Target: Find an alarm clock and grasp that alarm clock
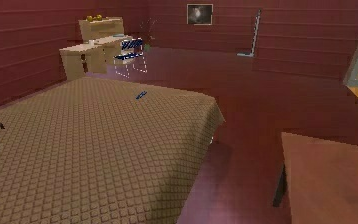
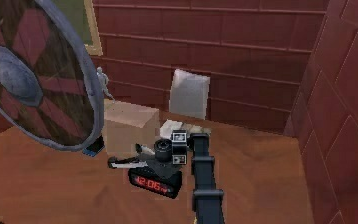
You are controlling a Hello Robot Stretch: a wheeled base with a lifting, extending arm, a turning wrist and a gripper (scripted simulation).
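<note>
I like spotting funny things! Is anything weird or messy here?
Nothing looks broken or spilled. The oddest thing is the big round shield standing on its edge on the table, near the clock. A small blue thing lies on the bed.

The gripper point(image 2: 122, 160) is close to an alarm clock point(image 2: 152, 184) with red digits on a wooden table point(image 2: 47, 190).
</note>
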